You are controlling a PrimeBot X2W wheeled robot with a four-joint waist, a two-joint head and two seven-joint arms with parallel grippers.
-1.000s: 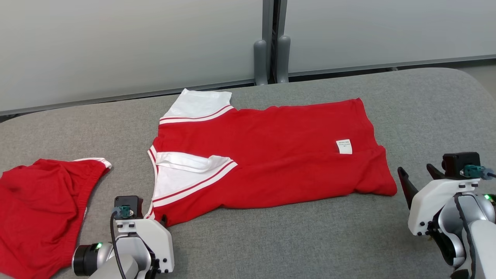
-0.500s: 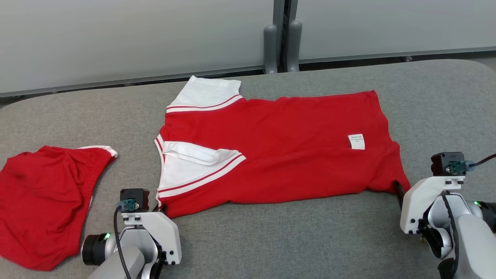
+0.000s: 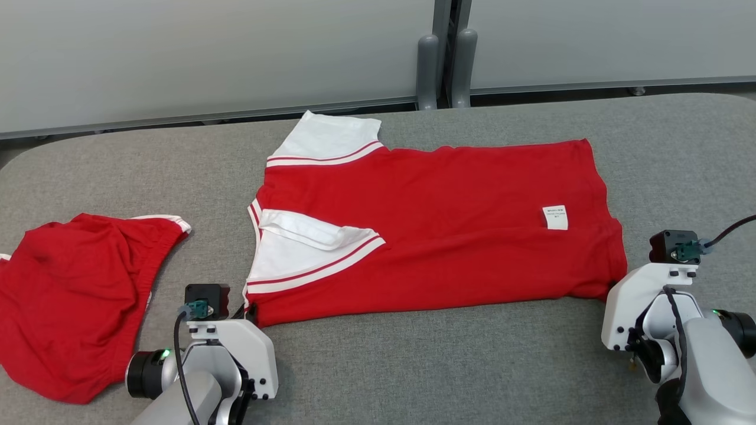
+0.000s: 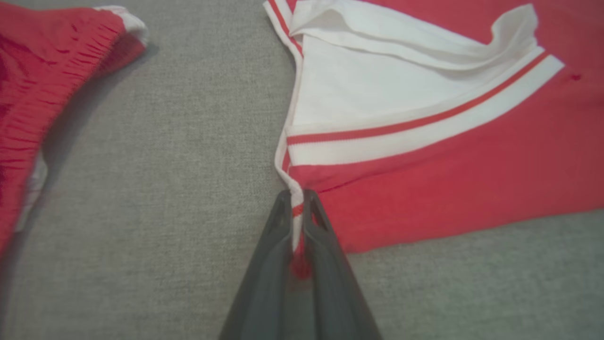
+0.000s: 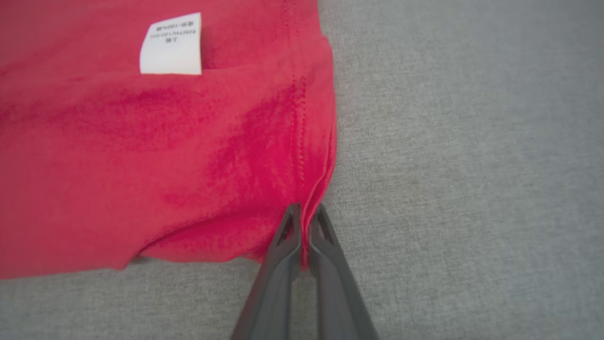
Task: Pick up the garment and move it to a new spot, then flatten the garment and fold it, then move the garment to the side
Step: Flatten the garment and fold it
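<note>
Left gripper [image 4: 296,197], right gripper [image 5: 306,208] — clamping shirt [image 3: 460,224] (flat, seemingly).

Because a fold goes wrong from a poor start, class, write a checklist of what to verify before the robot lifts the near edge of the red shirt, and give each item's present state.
1. The left gripper is shut on the near left corner of the red shirt: ok.
2. The right gripper is shut on the near hem corner: ok.
3. Every fabric layer is caught in each grip: cannot tell.
4. The near white sleeve lies flat: not ok, its upper edge is rumpled.
5. The red shorts lie apart from the shirt: ok, bare grey table shows between them.
</note>
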